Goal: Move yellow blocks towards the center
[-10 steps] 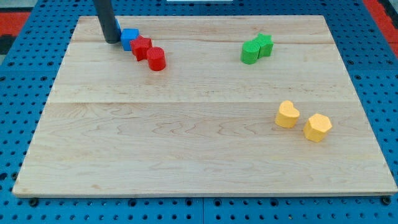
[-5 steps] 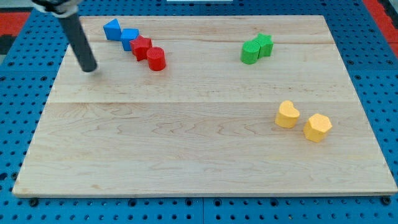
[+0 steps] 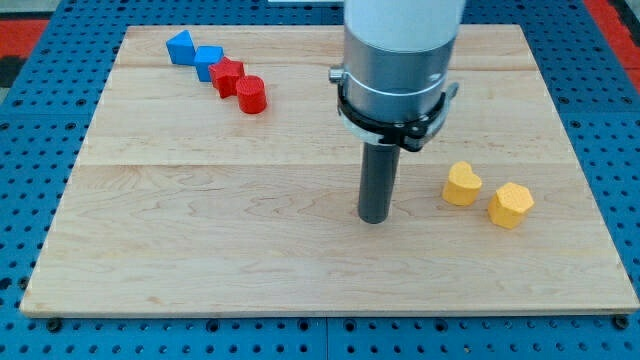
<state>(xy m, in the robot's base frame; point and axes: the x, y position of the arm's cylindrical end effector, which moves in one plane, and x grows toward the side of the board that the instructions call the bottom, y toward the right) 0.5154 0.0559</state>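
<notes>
My tip [image 3: 374, 218] rests on the wooden board [image 3: 200, 250] near its middle, touching no block; it is a bare rod with no jaws, so it has hold of nothing. Above it, the grey cylindrical arm body [image 3: 398, 60] fills the upper centre of the view and hides whatever lies behind it. To the view's right of my tip, apart from it, sits the yellow heart-shaped block [image 3: 461, 185], and just beside that, further right and slightly lower, the yellow hexagonal block [image 3: 511, 204]. Both lie in the board's right half. Well away in the top left corner runs a diagonal row: blue triangular block [image 3: 180, 46], blue block [image 3: 208, 61], red star-like block [image 3: 228, 76], red cylinder [image 3: 251, 94].
</notes>
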